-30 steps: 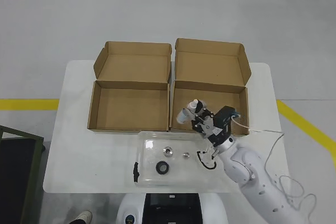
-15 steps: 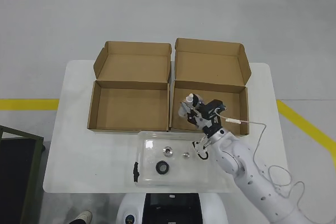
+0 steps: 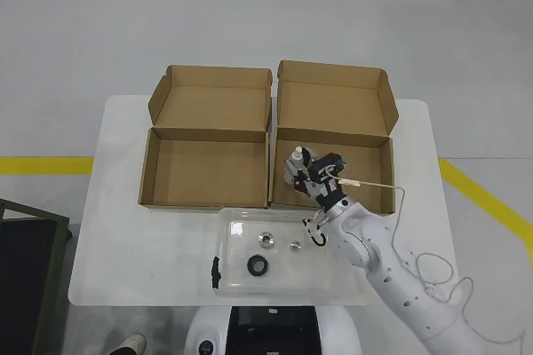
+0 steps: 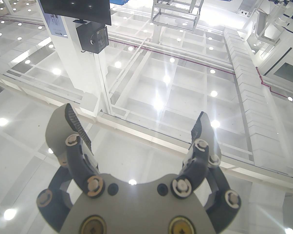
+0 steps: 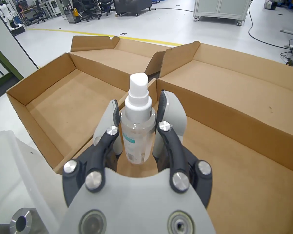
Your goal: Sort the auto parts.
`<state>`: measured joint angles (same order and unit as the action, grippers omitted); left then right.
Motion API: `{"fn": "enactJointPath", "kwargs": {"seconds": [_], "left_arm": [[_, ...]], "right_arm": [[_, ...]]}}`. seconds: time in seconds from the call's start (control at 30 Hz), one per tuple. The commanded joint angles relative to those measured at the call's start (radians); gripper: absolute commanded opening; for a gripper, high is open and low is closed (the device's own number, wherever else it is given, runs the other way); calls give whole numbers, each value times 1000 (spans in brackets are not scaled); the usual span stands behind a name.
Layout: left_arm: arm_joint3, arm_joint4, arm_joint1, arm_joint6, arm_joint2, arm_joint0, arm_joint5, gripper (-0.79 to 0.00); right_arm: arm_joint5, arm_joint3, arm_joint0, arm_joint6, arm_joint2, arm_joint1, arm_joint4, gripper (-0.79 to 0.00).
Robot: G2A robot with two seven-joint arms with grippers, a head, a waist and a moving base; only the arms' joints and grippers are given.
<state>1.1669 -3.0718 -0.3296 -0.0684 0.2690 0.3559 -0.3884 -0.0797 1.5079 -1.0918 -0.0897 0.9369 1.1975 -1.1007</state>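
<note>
My right gripper [image 5: 138, 109] [image 3: 300, 174] is shut on a clear spray bottle [image 5: 136, 127] [image 3: 296, 166] with a white cap, held upright over the near left corner of the right cardboard box [image 3: 364, 173] [image 5: 234, 127]. The left cardboard box [image 3: 204, 173] [image 5: 71, 98] stands open beside it. In front of both lies a clear plastic tray [image 3: 235, 266] holding a metal bushing [image 3: 267, 239] [image 5: 21, 221], a small metal part [image 3: 295, 246] and a black ring [image 3: 258, 264]. My left gripper [image 4: 139, 125] is open, pointing up at the ceiling with nothing between its fingers.
A small black part [image 3: 216, 272] lies by the tray's left edge. A thin white cable [image 3: 382, 186] runs from the right arm across the right box. The white table [image 3: 115, 231] has bare room left of the tray.
The right arm has carried the spray bottle leftward and farther from the robot, above the near left corner of the right box.
</note>
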Motion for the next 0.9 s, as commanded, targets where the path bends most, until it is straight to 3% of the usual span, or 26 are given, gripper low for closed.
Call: {"fn": "enactJointPath", "kwargs": {"seconds": [0.0, 0.07, 0.2, 0.47, 0.57, 0.87], "left_arm": [[0, 0, 0, 0, 0, 0, 0, 0], [0, 0, 0, 0, 0, 0, 0, 0], [0, 0, 0, 0, 0, 0, 0, 0], [0, 0, 0, 0, 0, 0, 0, 0], [0, 0, 0, 0, 0, 0, 0, 0], [0, 0, 0, 0, 0, 0, 0, 0]], "right_arm": [[-1, -8, -1, -1, 0, 3, -6, -785], [-5, -14, -2, 1, 3, 5, -13, -742], [-20, -19, -6, 8, 10, 7, -28, -477], [-36, -9, -24, 19, 23, 11, -52, -311], [-46, 5, -32, 24, 30, 12, -52, 0], [-114, 132, -69, 49, 98, -1, -79, 0]]}}
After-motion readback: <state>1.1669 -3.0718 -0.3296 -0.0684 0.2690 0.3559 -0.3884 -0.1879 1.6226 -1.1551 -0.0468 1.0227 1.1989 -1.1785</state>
